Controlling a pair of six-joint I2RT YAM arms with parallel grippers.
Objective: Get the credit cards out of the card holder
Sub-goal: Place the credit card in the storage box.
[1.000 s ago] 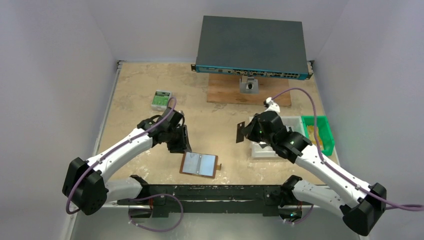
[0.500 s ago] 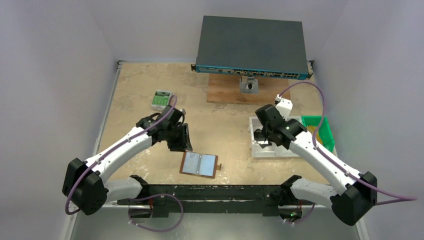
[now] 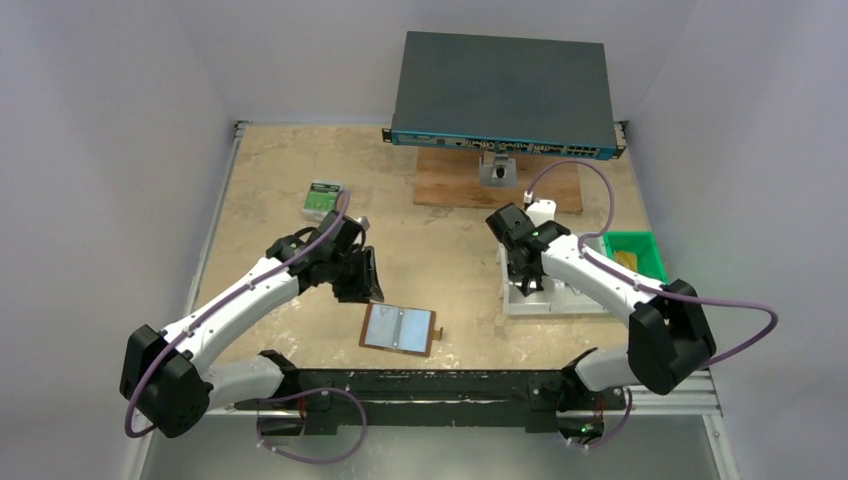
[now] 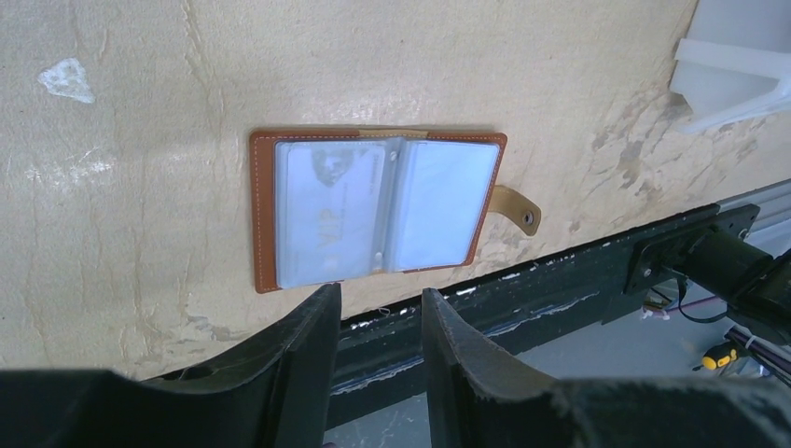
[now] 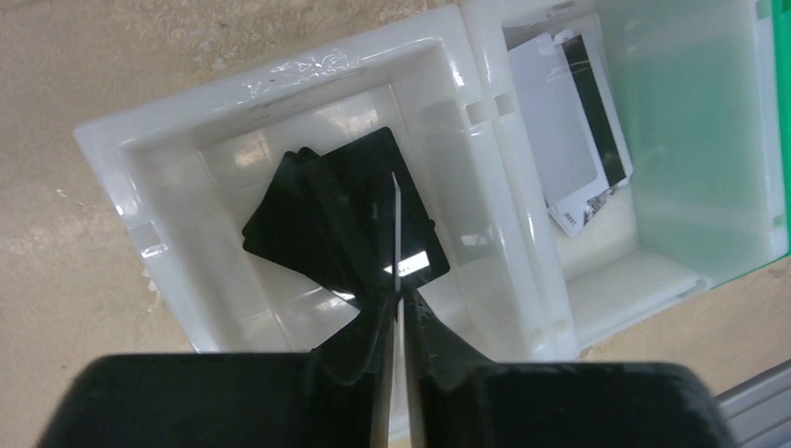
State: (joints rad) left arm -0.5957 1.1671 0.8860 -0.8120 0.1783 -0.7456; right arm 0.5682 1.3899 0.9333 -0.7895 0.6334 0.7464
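Note:
The brown card holder (image 3: pixel 400 328) (image 4: pixel 378 210) lies open and flat near the table's front edge, snap tab to the right. A pale card (image 4: pixel 326 210) shows through its left clear pocket. My left gripper (image 3: pixel 372 285) (image 4: pixel 381 291) hovers just above and behind it, open, with nothing between its fingers. My right gripper (image 3: pixel 522 283) (image 5: pixel 398 297) is shut on a thin card (image 5: pixel 396 233) seen edge-on. It holds that card over the left compartment of a white tray (image 3: pixel 575 305) (image 5: pixel 261 84), where black cards (image 5: pixel 308 224) lie.
White cards (image 5: pixel 560 140) lie in the tray's right compartment. A green bin (image 3: pixel 640 255) stands beside the tray. A green-and-white box (image 3: pixel 324 199) sits at the back left. A grey network switch (image 3: pixel 500 90) is held up above a wooden board (image 3: pixel 450 185) at the back.
My right gripper carried the card from mid-table rightward to above the white tray, and its arm swung round. The left arm has barely moved.

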